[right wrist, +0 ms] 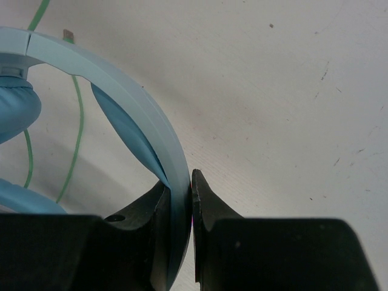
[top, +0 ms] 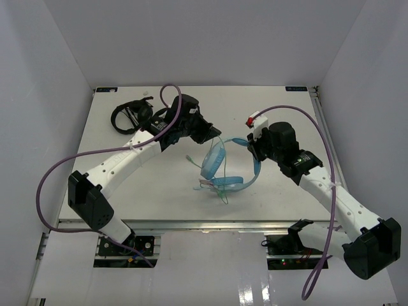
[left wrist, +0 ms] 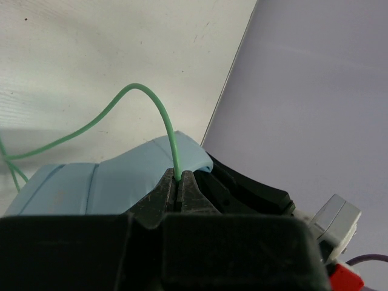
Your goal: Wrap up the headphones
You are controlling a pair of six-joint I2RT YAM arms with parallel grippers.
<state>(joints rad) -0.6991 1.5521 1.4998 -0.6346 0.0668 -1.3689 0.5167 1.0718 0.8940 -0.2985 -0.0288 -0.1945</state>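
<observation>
The light blue headphones [top: 213,164] are held at the table's middle, between my two grippers. My left gripper [top: 213,135] is at their upper left, and the left wrist view shows it [left wrist: 177,177] shut on the thin pale green cable [left wrist: 121,100], which arcs up and left out of the jaws. A padded blue part of the headphones [left wrist: 103,182] lies just beyond the fingers. My right gripper [top: 251,150] is at their upper right. The right wrist view shows it [right wrist: 180,180] shut on the pale blue headband [right wrist: 133,103]. A blue ear cup [right wrist: 15,112] and cable loops [right wrist: 76,145] hang at the left.
Black headphones [top: 131,116] lie at the back left of the white table [top: 153,191]. White walls close in the left, back and right sides. Purple arm cables [top: 60,169] loop beside each arm. The loose cable end [top: 189,157] hangs left of the headphones.
</observation>
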